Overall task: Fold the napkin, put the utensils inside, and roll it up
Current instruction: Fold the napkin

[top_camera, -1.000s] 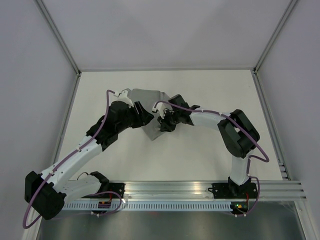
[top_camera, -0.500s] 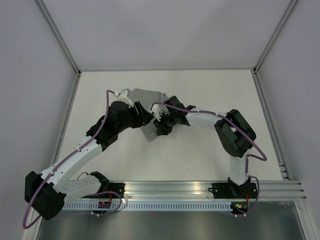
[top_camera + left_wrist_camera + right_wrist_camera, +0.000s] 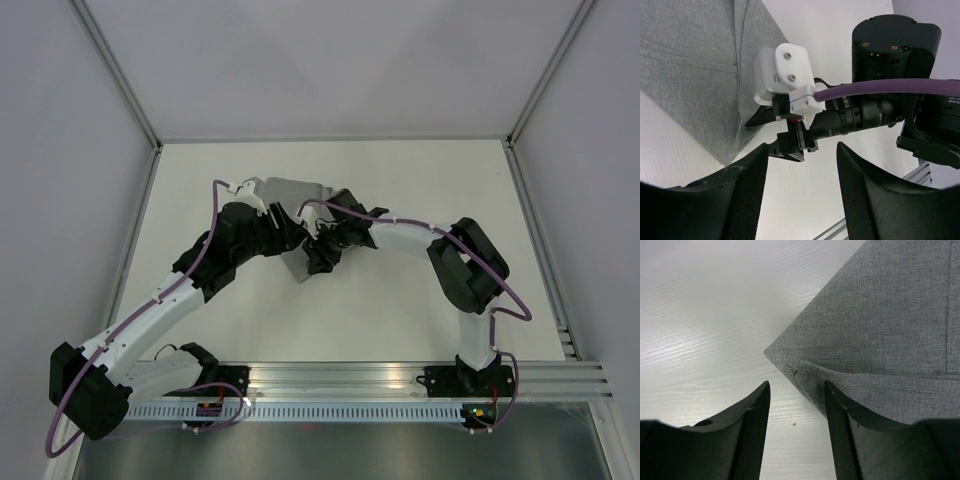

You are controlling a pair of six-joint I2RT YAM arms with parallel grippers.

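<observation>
The grey napkin (image 3: 294,192) lies folded at mid-table, its near corner (image 3: 771,352) pointing toward the arms. My right gripper (image 3: 797,396) stands open just short of that corner, and the folded edge runs behind its right finger (image 3: 850,430). The napkin's edge and some table show between the pads. My left gripper (image 3: 802,172) is open above the napkin (image 3: 690,70), with nothing between its fingers. In the top view both grippers, left (image 3: 298,238) and right (image 3: 316,262), crowd over the cloth's near part. The utensils are out of view.
The right arm's wrist and white camera block (image 3: 782,70) hang close in front of the left gripper. An aluminium rail (image 3: 400,378) runs along the table's near edge. White walls enclose the table (image 3: 420,180) on three sides.
The right gripper's jaws have spread apart, and it has shifted a little left and nearer along the napkin's corner. The left arm has barely moved.
</observation>
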